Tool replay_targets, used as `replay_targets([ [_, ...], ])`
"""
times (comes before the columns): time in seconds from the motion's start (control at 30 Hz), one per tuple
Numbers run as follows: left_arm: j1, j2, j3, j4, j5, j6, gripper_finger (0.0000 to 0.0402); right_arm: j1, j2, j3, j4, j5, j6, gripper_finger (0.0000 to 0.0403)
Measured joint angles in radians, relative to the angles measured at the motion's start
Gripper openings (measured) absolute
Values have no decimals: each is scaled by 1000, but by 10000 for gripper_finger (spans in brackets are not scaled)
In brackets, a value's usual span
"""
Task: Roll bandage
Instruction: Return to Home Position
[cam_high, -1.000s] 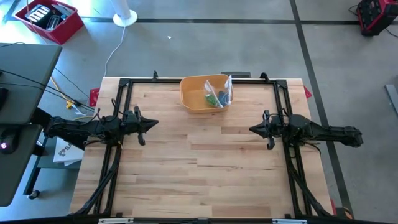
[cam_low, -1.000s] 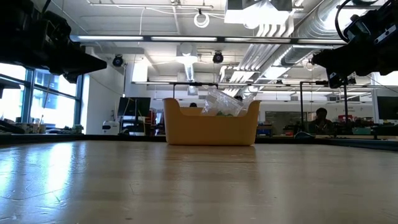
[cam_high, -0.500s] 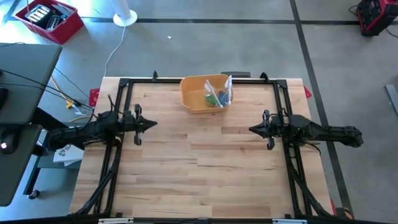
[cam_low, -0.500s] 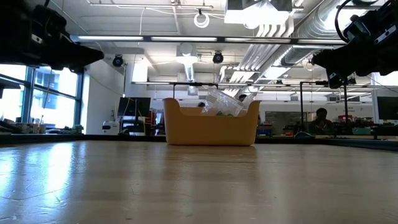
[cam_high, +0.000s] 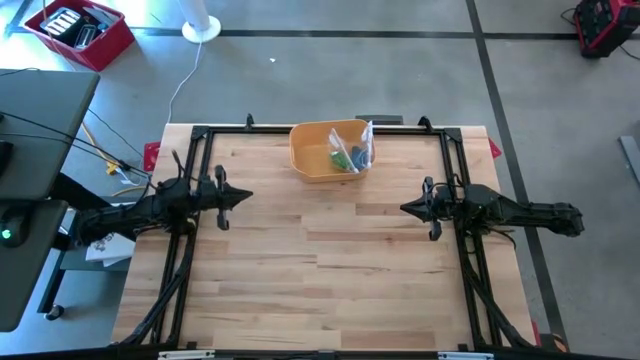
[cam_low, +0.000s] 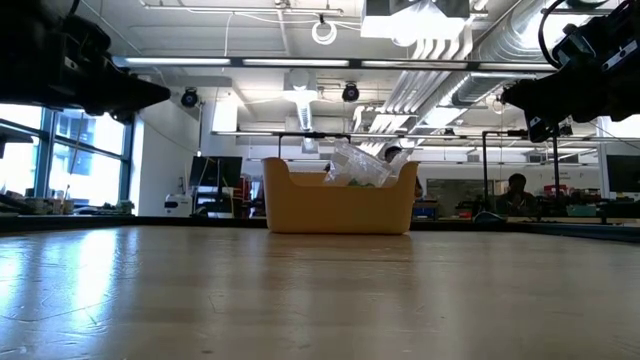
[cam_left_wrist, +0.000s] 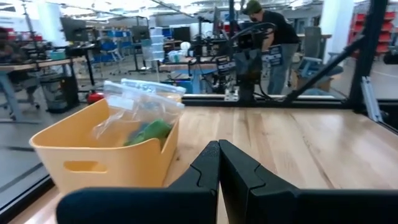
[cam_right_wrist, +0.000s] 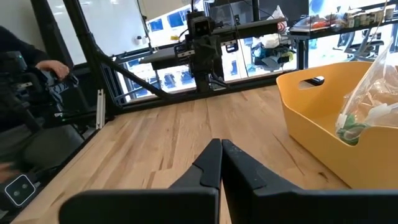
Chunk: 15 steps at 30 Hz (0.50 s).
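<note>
A yellow bin stands at the middle of the table's far edge. In it lies a clear plastic bag with green and blue things inside. The bandage itself is hidden. My left gripper hovers shut above the table's left side, level, pointing toward the right and slightly toward the bin. My right gripper hovers shut above the right side, level, pointing left. Both are well clear of the bin and touch nothing.
A black frame runs along the table's left, far and right edges. The bare wooden top lies between the arms and toward the near edge. A person stands beyond the table, and a hand shows in the right wrist view.
My left arm has kept its shut gripper in about the same place, still pointing toward the right, but it has rolled a little. The right arm has kept still.
</note>
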Motion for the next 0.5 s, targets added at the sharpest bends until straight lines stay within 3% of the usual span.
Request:
replay_targets([
  [0.5,35,0,0,5,-3,-16,1,0,0,0,0,0,0,0],
])
